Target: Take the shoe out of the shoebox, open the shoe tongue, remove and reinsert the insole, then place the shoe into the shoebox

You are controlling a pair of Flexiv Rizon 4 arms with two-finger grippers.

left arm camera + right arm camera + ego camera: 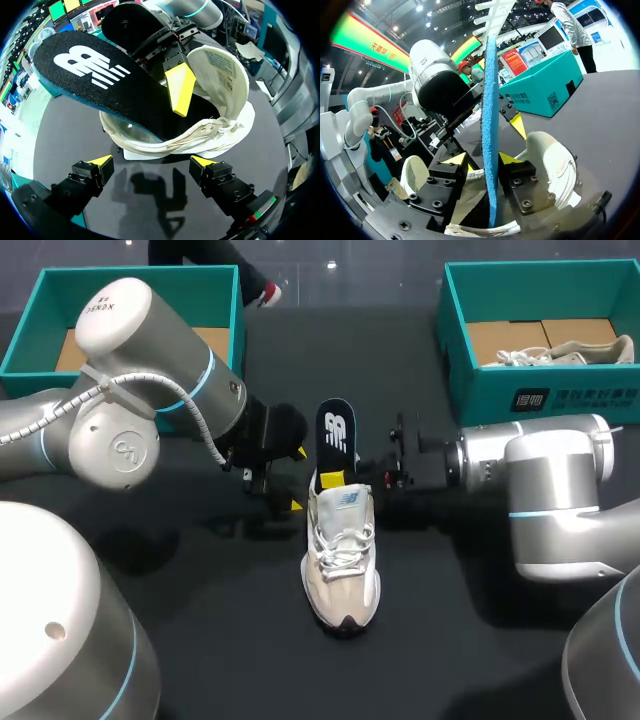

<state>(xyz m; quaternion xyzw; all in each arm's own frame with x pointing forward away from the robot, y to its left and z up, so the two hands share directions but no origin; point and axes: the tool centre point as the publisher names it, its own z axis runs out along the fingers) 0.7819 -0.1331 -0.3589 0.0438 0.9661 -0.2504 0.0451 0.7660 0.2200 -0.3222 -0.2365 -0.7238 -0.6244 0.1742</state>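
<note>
while insole (pixel 337 432) stands half inside shoe (pixel 342 562), my right gripper (pixel 483 160) has insole edge between its part-open fingers, not yet clamped, likely to steer it; my left gripper (pixel 151 162), fingers spread, holds nothing, shoe heel just ahead, seemingly ready to brace.

**Dark tabletop under overhead light**

The tabletop (pixel 200 640) is a flat, matte surface of very dark grey, close to black, and it fills nearly the whole head view. Its tone is even from side to side. Light falls on it from above, leaving a soft-edged shadow (pixel 150 540) as a blacker patch left of the middle and a second such patch towards the right side. In the left wrist view the same surface reads as a paler grey with a faint sheen, and a crisp-edged dark silhouette (pixel 155 192) lies on it. In the right wrist view it shows as a smooth mid-grey plane, evenly lit, stretching away to a straight far edge.
</note>
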